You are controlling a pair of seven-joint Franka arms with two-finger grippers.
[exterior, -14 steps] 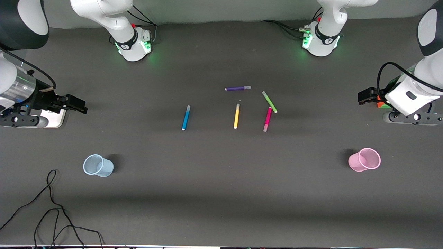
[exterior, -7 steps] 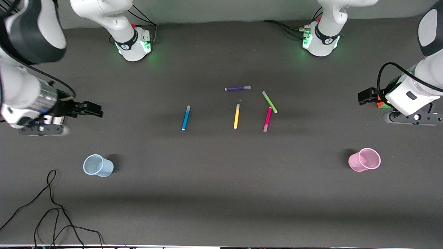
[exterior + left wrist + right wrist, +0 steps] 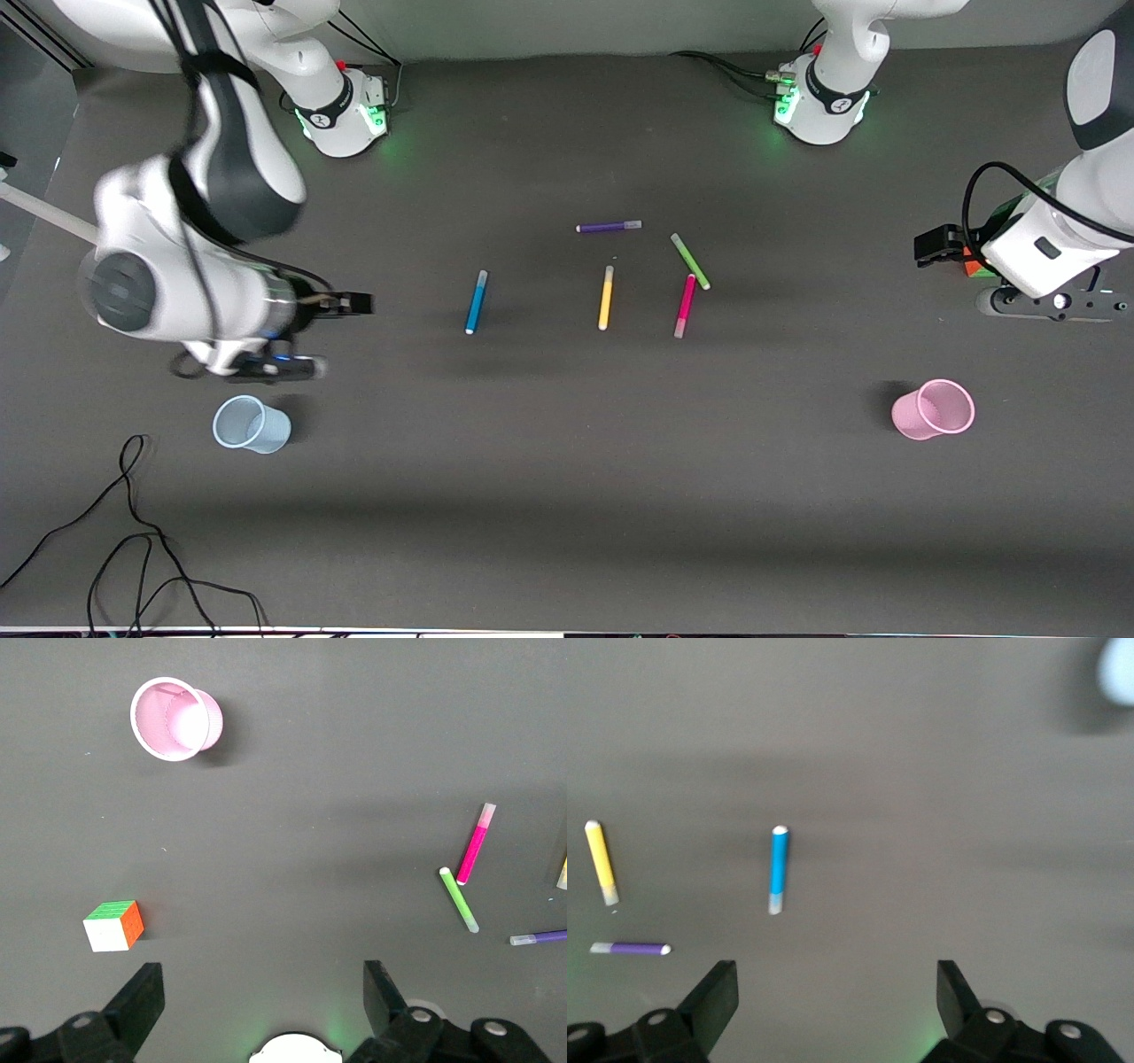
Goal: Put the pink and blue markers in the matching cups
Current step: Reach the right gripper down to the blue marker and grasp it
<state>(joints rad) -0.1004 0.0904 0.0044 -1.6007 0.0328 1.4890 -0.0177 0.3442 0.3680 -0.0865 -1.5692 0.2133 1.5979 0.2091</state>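
Hovering over the table above the blue cup [image 3: 252,424], the right gripper [image 3: 350,304] has its jaws spread and empty. Onward lie the blue marker [image 3: 477,302], then the pink marker [image 3: 685,306] — both flat. The pink cup [image 3: 933,409] stands near the left gripper [image 3: 937,246] — waiting, jaws spread.

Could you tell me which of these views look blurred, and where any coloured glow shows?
Front view: right arm smeared by motion, markers sharp; green glow at both arm bases. Right wrist view: soft throughout, the blue marker and blue cup blurred. Left wrist view: crisp, the pink cup casts a soft shadow.
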